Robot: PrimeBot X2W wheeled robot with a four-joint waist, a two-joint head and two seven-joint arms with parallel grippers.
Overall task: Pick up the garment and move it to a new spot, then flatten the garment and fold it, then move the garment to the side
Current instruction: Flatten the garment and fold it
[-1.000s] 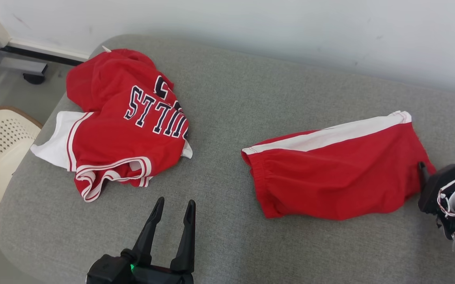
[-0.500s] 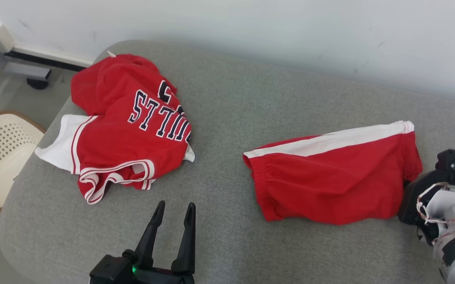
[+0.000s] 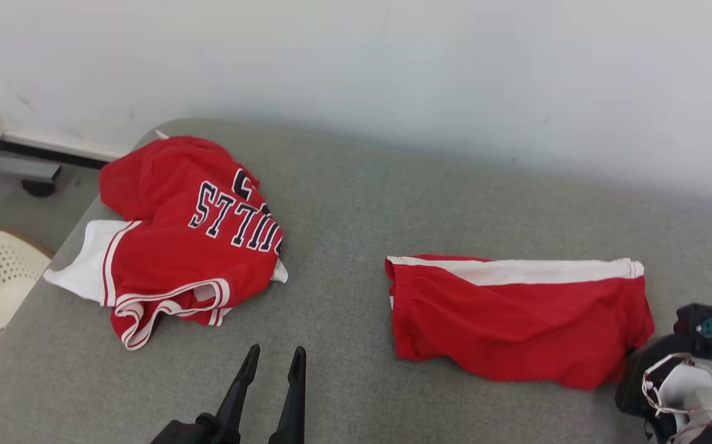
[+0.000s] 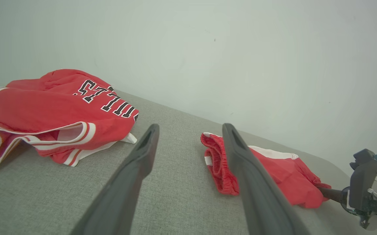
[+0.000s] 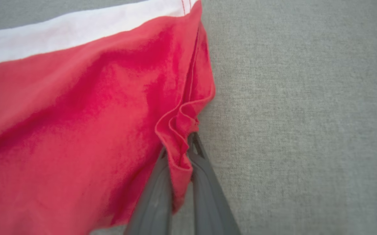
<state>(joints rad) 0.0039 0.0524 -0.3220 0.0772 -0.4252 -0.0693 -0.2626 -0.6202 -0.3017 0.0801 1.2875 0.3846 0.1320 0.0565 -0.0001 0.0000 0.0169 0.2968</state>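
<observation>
The red shorts (image 3: 516, 320) lie on the grey cushion (image 3: 343, 185), well to the right of the jersey (image 3: 189, 246). The right end effector (image 5: 188, 140) pinches their hem corner farthest from the jersey. The left end effector (image 3: 273, 361) hangs open nearer the jersey.

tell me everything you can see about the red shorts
The red shorts look like thin, smooth sports fabric. A white stripe runs along their far side, and the gathered elastic waistband is at the end nearer the middle of the grey cushion. They lie wrinkled and roughly flat, lengthwise across the cushion on the robot's right. At the leg end, the hem is bunched into folds where the right gripper is shut on it. Nothing else touches them.
</observation>
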